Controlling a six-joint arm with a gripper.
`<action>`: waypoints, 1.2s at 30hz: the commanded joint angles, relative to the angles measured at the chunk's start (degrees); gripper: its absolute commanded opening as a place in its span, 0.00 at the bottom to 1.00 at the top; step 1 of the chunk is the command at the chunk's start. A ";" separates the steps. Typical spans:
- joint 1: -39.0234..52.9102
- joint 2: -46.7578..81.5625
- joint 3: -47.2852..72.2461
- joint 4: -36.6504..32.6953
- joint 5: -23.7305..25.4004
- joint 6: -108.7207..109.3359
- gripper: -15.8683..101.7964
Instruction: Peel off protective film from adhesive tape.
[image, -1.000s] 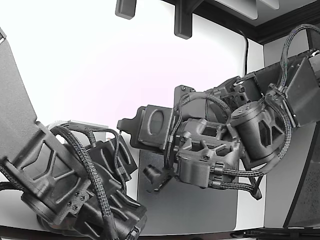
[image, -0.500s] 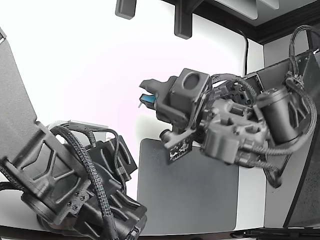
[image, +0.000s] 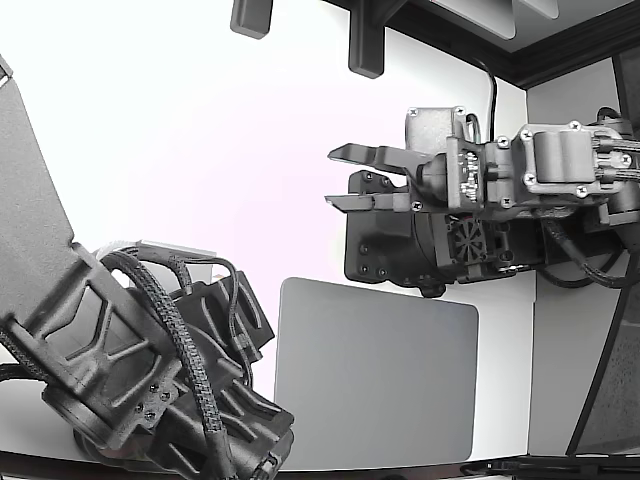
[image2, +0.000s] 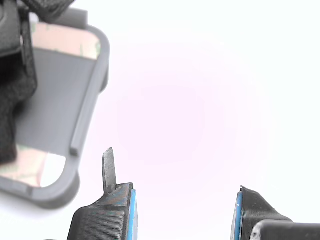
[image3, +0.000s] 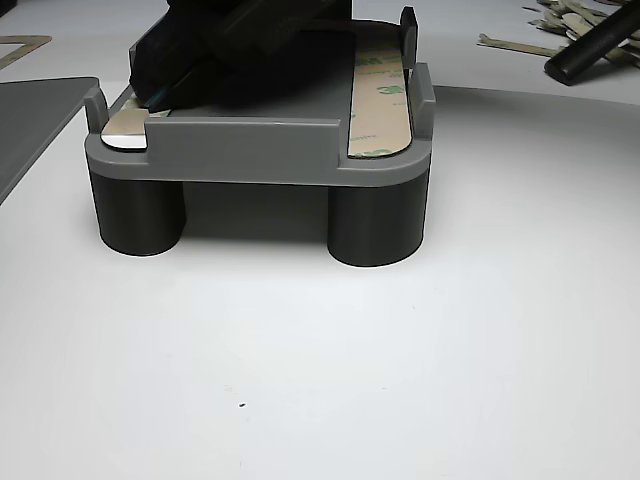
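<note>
Two fingers of the gripper (image2: 182, 210) stand well apart in the wrist view, blue pads facing each other across bare white table, and nothing sits between them. A thin grey sliver (image2: 108, 170) sticks up from the tip of one finger (image2: 102, 215); whether that is a scrap of film clinging there or part of the finger I cannot tell.

From the gripper, the grey fixture (image2: 80, 150) lies out toward ten o'clock in the wrist view. The other view shows why it is built as it is: a raised tray (image3: 260, 150) on round legs, with low walls that keep the part from sliding while film is pulled. Along its edge at about two o'clock lies a tape strip (image3: 380, 100) with printed liner on it, so that strip looks unpeeled. A second arm (image3: 240, 50) presses down on the tray (probably steadying it).

In the exterior view the gripper (image: 345, 178) hangs high above the dark mat (image: 375, 375), jaws spread. Away at one o'clock in the other view, a heap of scraps (image3: 560, 25) suggests where stripped liner goes.

My judgement: the arm is between strips, ready for another approach.
</note>
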 joint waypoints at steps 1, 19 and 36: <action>-0.79 -1.93 -1.85 -6.68 -0.79 3.43 0.96; -25.22 3.78 12.04 -12.22 -21.62 5.45 0.98; -25.14 4.83 12.30 -11.95 -19.25 6.86 0.98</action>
